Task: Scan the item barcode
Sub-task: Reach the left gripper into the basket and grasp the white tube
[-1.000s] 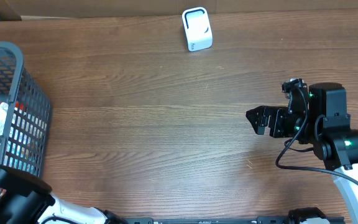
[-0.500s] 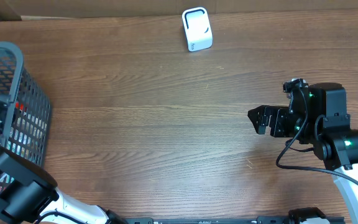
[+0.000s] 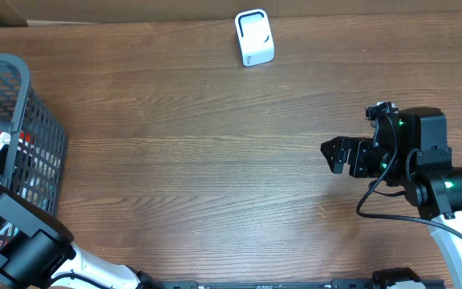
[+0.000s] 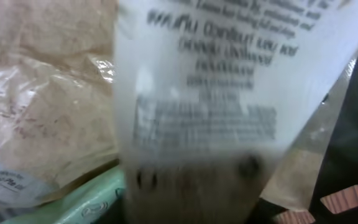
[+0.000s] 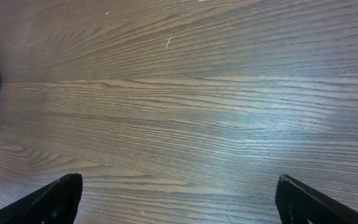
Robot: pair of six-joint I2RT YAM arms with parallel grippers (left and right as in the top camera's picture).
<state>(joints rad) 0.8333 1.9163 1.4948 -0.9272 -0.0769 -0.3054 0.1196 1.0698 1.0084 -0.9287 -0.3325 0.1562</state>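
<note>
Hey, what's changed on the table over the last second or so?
The left arm moved down and reached into the basket; its wrist camera now sits close on a blurred printed packet. Whether the left pincer has gripped it cannot be told. The right pincer, open, the white scanner and the basket stayed put.

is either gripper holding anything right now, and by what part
Right gripper: nothing, jaws open. Left gripper: a white printed packet fills its view in the basket; a grip cannot be told.
</note>
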